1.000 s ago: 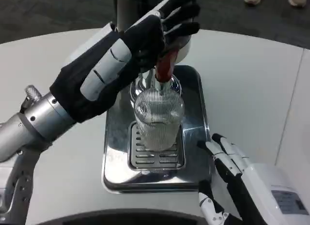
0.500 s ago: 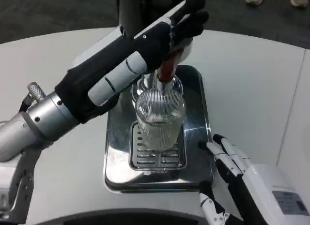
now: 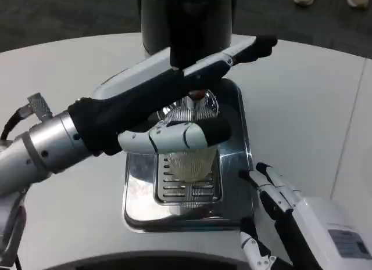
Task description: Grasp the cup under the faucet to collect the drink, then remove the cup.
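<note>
One white round bench [image 3: 70,67] carries a dark cylindrical drink dispenser [image 3: 186,20] at its far edge and a shiny steel drip tray [image 3: 232,165] in front of it. The left robot hand [image 3: 174,116] hovers open above the ribbed clear glass cup [image 3: 187,159] on the tray's grate, under the red-tipped faucet [image 3: 197,96]. The right robot hand [image 3: 279,212] rests beside the tray's right rim, fingers apart, holding nothing.

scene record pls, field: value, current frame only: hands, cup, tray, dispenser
left hand: over the tray, thumb across the cup's front, fingers extended past its far side; open, not gripping the cup
right hand: by the tray's right edge, fingers apart, holding nothing
cup: clear ribbed glass, upright on the grate
drip tray: shiny metal, on the white table
dispenser: dark column behind the tray
</note>
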`<act>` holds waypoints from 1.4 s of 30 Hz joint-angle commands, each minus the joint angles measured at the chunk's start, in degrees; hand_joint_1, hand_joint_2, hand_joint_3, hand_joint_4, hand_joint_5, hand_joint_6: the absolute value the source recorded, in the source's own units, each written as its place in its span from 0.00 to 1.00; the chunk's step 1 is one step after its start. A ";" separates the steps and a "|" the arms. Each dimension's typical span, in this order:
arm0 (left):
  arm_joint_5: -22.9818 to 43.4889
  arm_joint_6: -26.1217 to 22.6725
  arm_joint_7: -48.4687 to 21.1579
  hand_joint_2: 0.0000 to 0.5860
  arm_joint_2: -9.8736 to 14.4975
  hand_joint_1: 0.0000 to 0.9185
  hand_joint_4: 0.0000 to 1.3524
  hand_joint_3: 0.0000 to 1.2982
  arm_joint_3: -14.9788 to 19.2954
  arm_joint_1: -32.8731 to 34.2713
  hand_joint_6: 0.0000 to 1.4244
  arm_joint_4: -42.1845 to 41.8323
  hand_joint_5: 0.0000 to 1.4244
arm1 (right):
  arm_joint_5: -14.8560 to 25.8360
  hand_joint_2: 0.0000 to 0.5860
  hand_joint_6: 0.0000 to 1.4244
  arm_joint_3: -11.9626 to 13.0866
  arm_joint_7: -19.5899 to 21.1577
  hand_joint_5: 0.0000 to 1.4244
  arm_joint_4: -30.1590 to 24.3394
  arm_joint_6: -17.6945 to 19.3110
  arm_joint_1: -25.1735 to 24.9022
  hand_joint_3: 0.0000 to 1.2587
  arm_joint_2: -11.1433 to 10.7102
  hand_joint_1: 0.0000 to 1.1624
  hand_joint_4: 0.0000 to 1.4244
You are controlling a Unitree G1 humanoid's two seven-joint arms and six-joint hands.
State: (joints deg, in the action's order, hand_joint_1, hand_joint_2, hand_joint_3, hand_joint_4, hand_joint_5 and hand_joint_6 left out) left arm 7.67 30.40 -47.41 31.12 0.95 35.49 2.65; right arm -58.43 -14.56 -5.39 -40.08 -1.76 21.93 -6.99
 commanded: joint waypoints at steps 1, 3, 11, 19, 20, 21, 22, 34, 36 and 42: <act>-3.16 3.97 0.02 0.33 1.56 0.00 0.00 0.00 -1.83 -0.41 0.00 -0.66 0.01 | 1.14 0.99 0.17 -0.10 0.40 0.06 0.21 -1.15 0.43 0.10 1.27 0.24 0.03; -3.94 4.80 0.63 0.33 2.00 0.00 0.00 0.00 -2.06 -0.50 0.00 -0.50 0.01 | 1.83 0.99 0.17 0.07 0.31 0.06 0.55 -1.87 0.11 0.10 2.05 0.24 0.03; -4.21 5.39 2.21 0.34 3.21 0.00 0.00 0.00 -2.64 -0.91 0.00 -1.03 0.01 | 3.06 0.71 0.16 -0.13 1.76 0.04 4.19 -4.24 -4.48 0.07 5.14 0.30 0.02; -4.25 4.83 3.25 0.35 3.63 0.00 0.00 0.00 -2.71 -1.07 0.00 -1.87 0.02 | 5.12 0.54 0.14 -0.49 4.93 0.01 11.03 -6.34 -12.00 0.03 8.17 0.40 0.01; -4.33 4.83 3.27 0.35 3.68 0.00 0.00 0.00 -2.76 -1.06 0.00 -1.93 0.02 | 5.34 0.53 0.14 -0.45 5.23 0.00 11.86 -6.51 -12.98 0.02 8.29 0.41 0.01; -4.42 4.79 3.30 0.35 3.75 0.00 0.00 0.00 -2.77 -1.08 0.00 -1.98 0.02 | 5.49 0.51 0.14 -0.46 5.47 0.00 12.37 -6.65 -13.59 0.02 8.25 0.43 0.01; -4.46 4.75 3.33 0.35 3.79 0.00 0.00 0.00 -2.77 -1.10 0.00 -2.02 0.02 | 5.82 0.51 0.14 -0.34 5.71 0.00 13.17 -6.68 -14.53 0.02 8.15 0.43 0.01; -4.28 4.58 3.66 0.35 4.31 0.00 0.00 0.00 -2.93 -1.87 0.00 -3.12 0.02 | 14.92 0.46 0.14 0.88 10.64 0.00 20.81 -4.10 -20.13 0.00 7.56 0.46 0.01; -4.27 4.50 3.73 0.35 4.35 0.00 0.00 0.00 -3.02 -1.89 0.00 -3.25 0.02 | 16.24 0.43 0.14 0.71 11.57 0.00 21.89 -3.57 -20.94 0.00 7.49 0.47 0.02; -4.32 4.10 4.34 0.34 4.22 0.00 0.00 0.00 -3.00 -2.07 0.00 -3.64 0.02 | 19.56 0.40 0.13 0.48 13.08 0.00 25.18 -1.86 -23.54 0.00 7.30 0.49 0.02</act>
State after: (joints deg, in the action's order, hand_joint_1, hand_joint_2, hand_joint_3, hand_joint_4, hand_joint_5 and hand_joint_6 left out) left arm 3.88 34.37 -42.70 34.86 -1.02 34.43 0.34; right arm -40.32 -13.89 6.55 -16.18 -5.08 -0.88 0.47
